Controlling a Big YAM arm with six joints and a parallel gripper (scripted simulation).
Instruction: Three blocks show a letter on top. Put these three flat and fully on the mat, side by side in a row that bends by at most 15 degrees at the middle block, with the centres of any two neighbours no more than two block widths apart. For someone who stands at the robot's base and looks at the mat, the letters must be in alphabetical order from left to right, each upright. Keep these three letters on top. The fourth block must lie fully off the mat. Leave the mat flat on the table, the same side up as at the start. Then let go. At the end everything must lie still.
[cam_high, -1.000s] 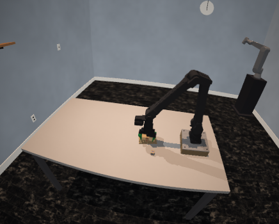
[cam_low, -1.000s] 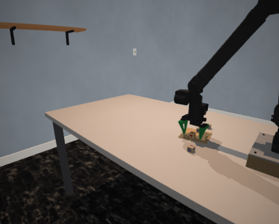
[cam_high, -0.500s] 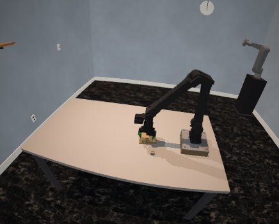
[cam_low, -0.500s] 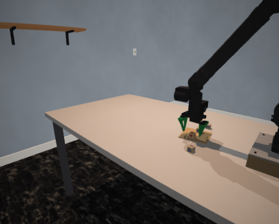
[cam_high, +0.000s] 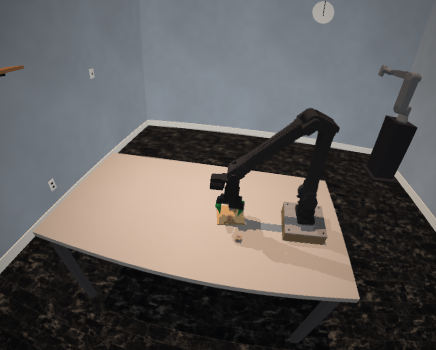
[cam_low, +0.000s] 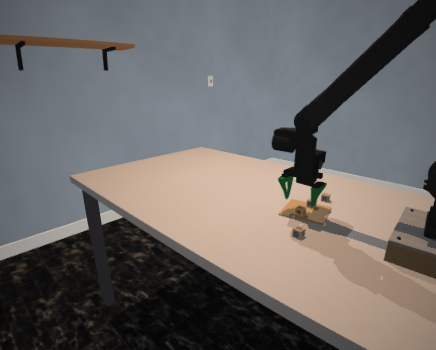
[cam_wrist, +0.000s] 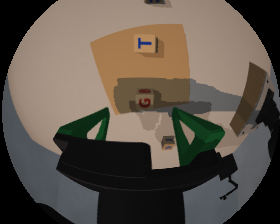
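Observation:
The orange mat (cam_high: 241, 220) (cam_low: 318, 218) (cam_wrist: 110, 55) lies flat. The T block (cam_low: 310, 203) (cam_wrist: 145, 43) stands on it, blue T on top, its bar seeming to face away from the base. The G block (cam_low: 300, 211) (cam_wrist: 145, 101) stands near the mat's lower edge in the wrist view, in shadow, red G on top and a B on a side. A third block (cam_high: 238, 239) (cam_low: 299, 232) (cam_wrist: 168, 143) stands off the mat; a fourth block (cam_low: 325, 198) (cam_wrist: 155, 1) is off the opposite side. Their top letters are unclear. My gripper (cam_high: 229, 213) (cam_low: 300, 202) (cam_wrist: 140, 111) is open and empty, above the mat area near the G block.
The robot's base plate (cam_high: 292, 230) (cam_low: 407, 250) (cam_wrist: 246, 100) stands on the table, to the right of the mat. The third block lies near the right green finger in the wrist view. The arm's shadow crosses the mat and the table.

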